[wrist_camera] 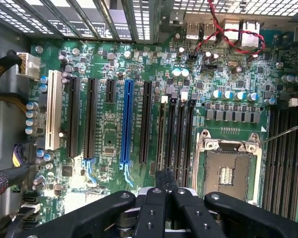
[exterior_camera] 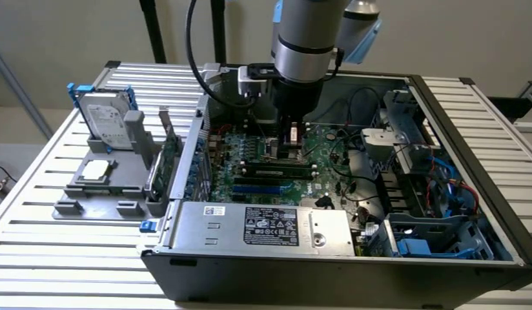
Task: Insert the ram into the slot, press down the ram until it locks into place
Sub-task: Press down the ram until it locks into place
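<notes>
Only a white and a black label [exterior_camera: 272, 227] on the metal cover [exterior_camera: 261, 226], writing unreadable

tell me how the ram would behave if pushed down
The ram looks thin and long, so probably light, stiff lengthwise, yet fragile if twisted. It sits along a narrow slot, so an off-centre push may tilt it.

No readable text: print on the power supply label [exterior_camera: 271, 227] and hard drive [exterior_camera: 108, 121] illegible.
</notes>
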